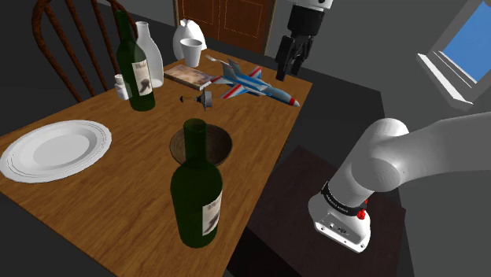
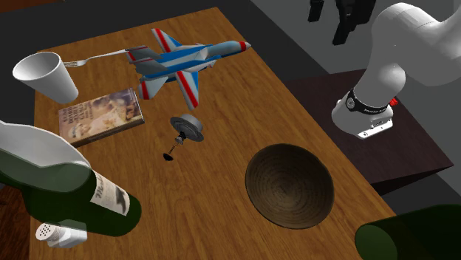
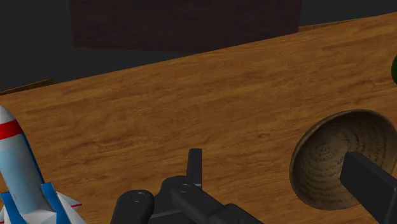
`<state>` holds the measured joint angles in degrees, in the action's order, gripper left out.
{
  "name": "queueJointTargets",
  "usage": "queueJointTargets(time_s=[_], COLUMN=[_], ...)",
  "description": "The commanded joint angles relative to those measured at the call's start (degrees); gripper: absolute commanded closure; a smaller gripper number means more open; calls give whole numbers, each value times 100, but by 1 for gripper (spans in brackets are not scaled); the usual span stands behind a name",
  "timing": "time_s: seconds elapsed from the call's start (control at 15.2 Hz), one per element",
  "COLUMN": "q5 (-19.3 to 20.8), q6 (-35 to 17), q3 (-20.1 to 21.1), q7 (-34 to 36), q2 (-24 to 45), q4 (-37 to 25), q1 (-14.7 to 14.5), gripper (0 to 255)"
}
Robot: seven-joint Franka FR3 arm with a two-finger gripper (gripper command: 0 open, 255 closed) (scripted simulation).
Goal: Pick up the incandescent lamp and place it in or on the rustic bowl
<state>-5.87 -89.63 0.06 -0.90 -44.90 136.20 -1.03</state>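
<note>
green wine bottle (image 1: 197,193) stands nearest on the wooden table (image 1: 118,189), the round brown ribbed bowl (image 1: 223,146) just behind it. farther on lies the small grey incandescent lamp (image 1: 203,101) — apart from the bowl, near the blue-and-white toy jet (image 1: 256,83). beyond, the black gripper (image 1: 289,69) hangs, fingers wide, empty.

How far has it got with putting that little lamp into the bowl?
Nothing done yet: the lamp lies on the table by the toy jet; the bowl is empty. The open fingers hover above the table, holding nothing. Grasping and placing remain.
</note>
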Motion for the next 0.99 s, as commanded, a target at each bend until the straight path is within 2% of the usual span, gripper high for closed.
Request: queueJointTargets(time_s=[0.0, 0.46, 0.92], q5=[0, 48, 98], q6=[0, -674, -988], q3=[0, 2, 16], q7=[0, -172, -294], q2=[0, 1764, 3530], q4=[0, -771, -1907], q1=[0, -32, -57], gripper=[0, 0, 0])
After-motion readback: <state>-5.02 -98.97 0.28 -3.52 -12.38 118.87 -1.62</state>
